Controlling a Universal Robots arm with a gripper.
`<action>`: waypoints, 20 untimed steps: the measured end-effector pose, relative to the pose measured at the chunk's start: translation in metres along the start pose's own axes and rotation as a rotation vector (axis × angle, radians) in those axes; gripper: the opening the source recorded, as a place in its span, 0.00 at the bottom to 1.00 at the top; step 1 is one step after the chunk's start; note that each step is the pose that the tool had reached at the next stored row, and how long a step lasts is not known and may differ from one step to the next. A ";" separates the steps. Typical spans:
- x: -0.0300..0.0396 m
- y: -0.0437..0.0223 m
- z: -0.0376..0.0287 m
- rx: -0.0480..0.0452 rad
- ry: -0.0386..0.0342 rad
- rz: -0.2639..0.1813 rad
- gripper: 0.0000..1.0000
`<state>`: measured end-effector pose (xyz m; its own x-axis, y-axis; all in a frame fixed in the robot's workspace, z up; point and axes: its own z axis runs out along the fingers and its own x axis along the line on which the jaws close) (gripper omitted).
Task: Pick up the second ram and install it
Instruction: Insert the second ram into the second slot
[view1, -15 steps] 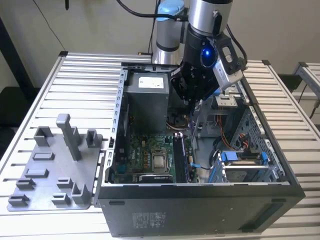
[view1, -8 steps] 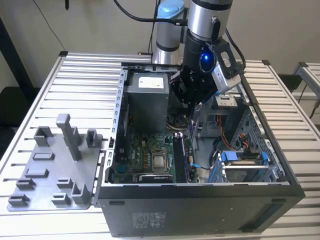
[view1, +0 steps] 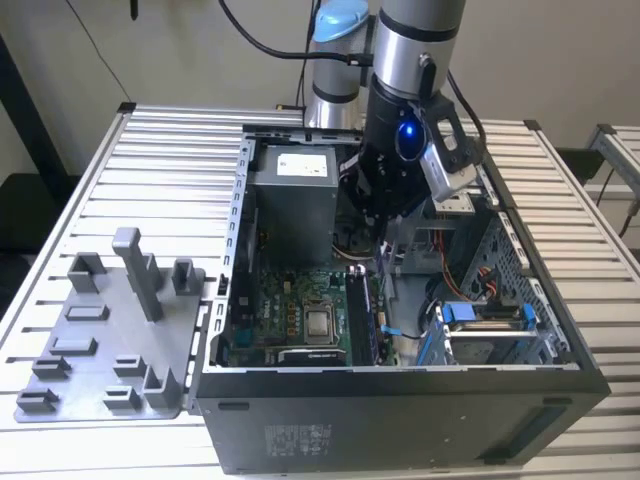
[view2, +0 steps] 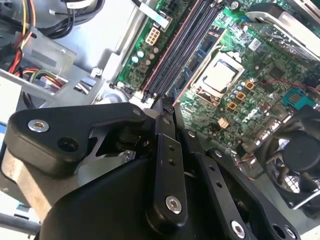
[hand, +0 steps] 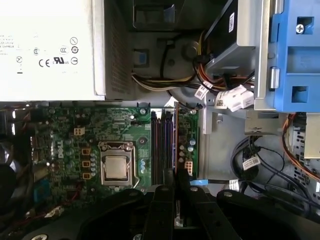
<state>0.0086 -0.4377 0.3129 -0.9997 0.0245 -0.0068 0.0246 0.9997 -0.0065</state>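
The arm reached down into the open computer case (view1: 400, 400), with the gripper (view1: 383, 232) hanging over the green motherboard (view1: 300, 300) next to the memory slots (view1: 362, 315). In both wrist views the fingers (view2: 167, 145) stood close together, nearly touching, with a thin dark edge pinched between their tips. That edge looked like the second ram (view2: 167, 103), held upright and poking out far beyond the fingertips, with most of it in plain view. In the first wrist view the same dark piece (hand: 181, 179) ran along the right side of the long dark slots (hand: 164, 145), which lay between it and the processor socket (hand: 116, 166). Whether the stick already touched a slot could not be told. In the exterior view, the grey holder tray (view1: 100, 345) with its posts lay well apart from the gripper, on the slatted table (view1: 160, 160) at the exterior view's left of the case.
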 end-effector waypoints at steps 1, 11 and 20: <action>0.0001 0.0000 0.0016 0.0000 -0.0001 0.000 0.14; 0.0050 0.0000 0.0157 0.0002 -0.0002 0.000 0.14; 0.0083 -0.0001 0.0250 0.0004 0.0109 0.000 0.14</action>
<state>0.0005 -0.4378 0.2879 -0.9997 0.0244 0.0040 0.0243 0.9997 -0.0070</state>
